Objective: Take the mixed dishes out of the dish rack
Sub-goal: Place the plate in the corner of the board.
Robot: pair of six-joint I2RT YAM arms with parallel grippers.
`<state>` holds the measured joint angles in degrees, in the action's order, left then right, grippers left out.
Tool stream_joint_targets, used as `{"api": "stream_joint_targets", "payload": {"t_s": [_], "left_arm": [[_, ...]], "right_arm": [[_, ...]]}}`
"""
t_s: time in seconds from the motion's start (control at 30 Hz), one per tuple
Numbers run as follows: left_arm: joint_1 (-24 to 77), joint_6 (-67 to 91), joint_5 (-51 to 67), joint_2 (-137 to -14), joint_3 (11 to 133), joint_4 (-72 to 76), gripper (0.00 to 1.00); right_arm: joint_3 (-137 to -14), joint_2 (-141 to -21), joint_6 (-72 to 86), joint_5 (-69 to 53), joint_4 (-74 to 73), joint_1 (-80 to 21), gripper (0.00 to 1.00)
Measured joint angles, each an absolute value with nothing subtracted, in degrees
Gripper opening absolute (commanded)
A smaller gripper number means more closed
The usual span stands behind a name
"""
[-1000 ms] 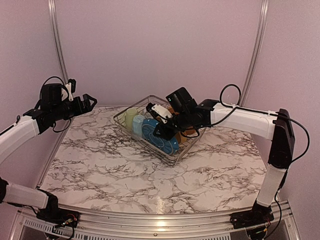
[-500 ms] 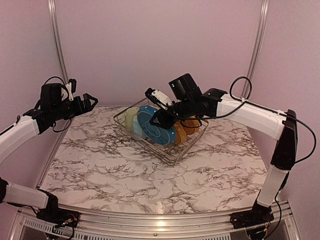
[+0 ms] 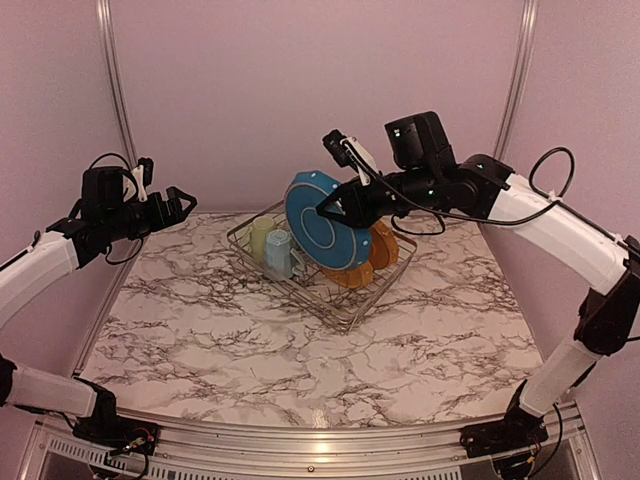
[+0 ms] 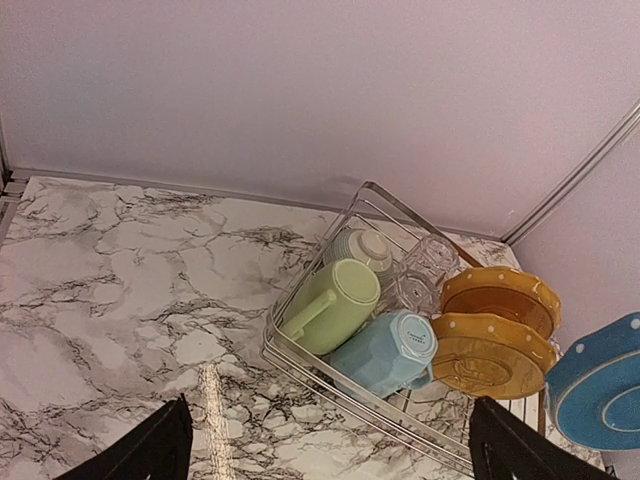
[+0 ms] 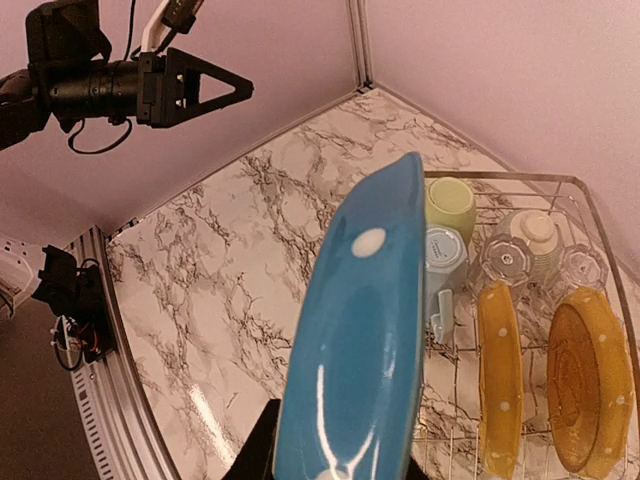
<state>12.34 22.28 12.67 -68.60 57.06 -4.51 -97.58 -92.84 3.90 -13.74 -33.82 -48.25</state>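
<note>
Marble counter (image 3: 300, 360) sits below, so the right tool (image 3: 330, 210), pinching the blue plate (image 3: 310, 242) above the dish rack (image 3: 345, 315), should lower it flat and slow.

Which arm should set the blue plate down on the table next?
Right. The right gripper grips the blue plate, held above the dish rack. The left gripper is open and empty, at the left edge of the table, away from the rack.

No legible text; the light blue mug (image 4: 392, 355) bears an unreadable base stamp
</note>
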Motion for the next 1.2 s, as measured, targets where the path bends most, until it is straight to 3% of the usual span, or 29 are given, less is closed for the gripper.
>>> {"api": "stream_joint_targets", "payload": {"t_s": [0.23, 0.43, 0.7, 0.97, 1.2], "left_arm": [[15.1, 22.2, 10.9, -68.5, 57.2, -4.5, 0.99], [21.7, 21.7, 8.1, -71.2, 65.7, -8.5, 0.99], [24.8, 19.6, 2.8, -71.8, 76.9, -9.1, 0.99], [24.8, 15.1, -3.3, -70.3, 72.2, -8.9, 0.99], [24.8, 12.8, -6.9, -66.4, 66.8, -8.9, 0.99]], "right_arm": [[-93.6, -78.0, 5.9, -6.7, -37.8, -48.1, 0.00], [-86.7, -69.0, 6.2, 10.7, -43.4, -46.7, 0.00], [-75.5, -68.6, 9.4, 29.0, -52.8, -41.4, 0.00], [-63.5, -69.4, 11.2, 32.9, -51.5, -29.1, 0.00], [-60.3, -76.8, 12.9, 35.6, -48.9, -25.7, 0.00]]}}
